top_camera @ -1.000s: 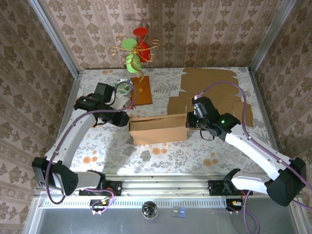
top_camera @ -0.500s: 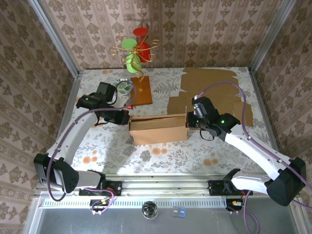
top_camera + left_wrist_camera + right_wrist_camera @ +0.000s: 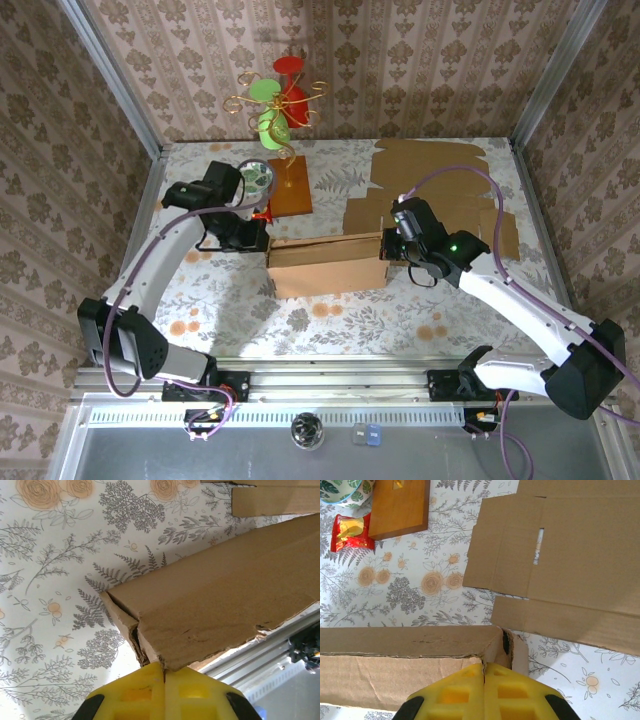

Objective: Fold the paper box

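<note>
Both the left gripper (image 3: 164,669) and the right gripper (image 3: 484,666) are recorded closed tight, a corner of the brown rectangular cardboard box (image 3: 325,268) being met directly ahead of each.

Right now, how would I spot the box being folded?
Look at the middle of the floral table. The half-folded cardboard box stands there, with the left gripper and right gripper at its ends. The cardboard sheets behind it lie flat; it alone has upright walls.
</note>
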### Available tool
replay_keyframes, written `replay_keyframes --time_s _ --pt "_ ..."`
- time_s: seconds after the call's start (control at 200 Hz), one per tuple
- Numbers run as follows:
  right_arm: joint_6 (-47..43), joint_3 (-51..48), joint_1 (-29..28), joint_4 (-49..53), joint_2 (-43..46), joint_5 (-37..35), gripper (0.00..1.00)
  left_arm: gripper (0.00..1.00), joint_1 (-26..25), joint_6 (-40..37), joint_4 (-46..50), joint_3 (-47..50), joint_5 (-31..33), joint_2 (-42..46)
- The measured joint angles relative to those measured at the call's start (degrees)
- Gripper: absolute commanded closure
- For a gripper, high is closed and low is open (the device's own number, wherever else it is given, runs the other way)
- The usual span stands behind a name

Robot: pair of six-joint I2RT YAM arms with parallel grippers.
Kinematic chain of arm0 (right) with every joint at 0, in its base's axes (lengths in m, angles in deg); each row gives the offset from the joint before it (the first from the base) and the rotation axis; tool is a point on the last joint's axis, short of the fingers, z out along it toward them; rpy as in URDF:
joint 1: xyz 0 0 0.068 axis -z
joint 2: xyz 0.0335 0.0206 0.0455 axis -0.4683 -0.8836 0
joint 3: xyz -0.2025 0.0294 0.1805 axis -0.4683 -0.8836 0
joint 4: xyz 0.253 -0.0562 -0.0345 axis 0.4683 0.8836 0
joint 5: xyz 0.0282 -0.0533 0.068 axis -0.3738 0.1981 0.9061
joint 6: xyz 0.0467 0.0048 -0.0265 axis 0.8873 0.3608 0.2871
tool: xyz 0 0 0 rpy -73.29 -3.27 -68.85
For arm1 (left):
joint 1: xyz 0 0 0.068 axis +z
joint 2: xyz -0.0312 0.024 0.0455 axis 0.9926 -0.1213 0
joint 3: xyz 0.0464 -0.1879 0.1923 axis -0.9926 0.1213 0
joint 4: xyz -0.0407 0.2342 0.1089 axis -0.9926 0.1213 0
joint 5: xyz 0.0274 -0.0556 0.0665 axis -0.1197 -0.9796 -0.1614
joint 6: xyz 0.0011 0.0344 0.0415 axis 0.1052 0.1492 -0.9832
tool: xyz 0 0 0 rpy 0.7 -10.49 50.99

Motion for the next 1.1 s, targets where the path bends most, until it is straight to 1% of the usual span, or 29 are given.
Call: replay_keyframes --time_s 0.18,0.355,0.55,0.72,1.01,1.1 --pt "0.2 0.0 0.0 0.0 0.0 -0.6 1.0 0.97 0.1 1.4 0.9 0.3 -1.9 0.0" --pt "0.2 0.0 0.0 0.0 -0.2 -0.7 1.0 0.97 0.1 2.0 0.5 1.6 -2.5 0.0" --pt "0.1 -0.3 0.0 -0.4 -0.2 -0.7 1.0 0.98 0.1 2.2 -1.8 5.7 -3.0 1.6" --pt "-0.4 -2.9 -0.3 -2.6 0.9 -0.6 1.0 0.98 0.1 2.4 -4.1 8.4 -2.9 3.1" --pt "-0.7 -5.4 -0.4 -4.5 2.6 -0.6 1.0 0.98 -0.2 2.4 -6.0 9.7 -2.5 4.2" --pt "-0.5 -5.5 -0.4 -4.4 2.8 -0.6 0.88 0.98 -0.4 2.4 -6.1 9.7 -2.3 4.2"
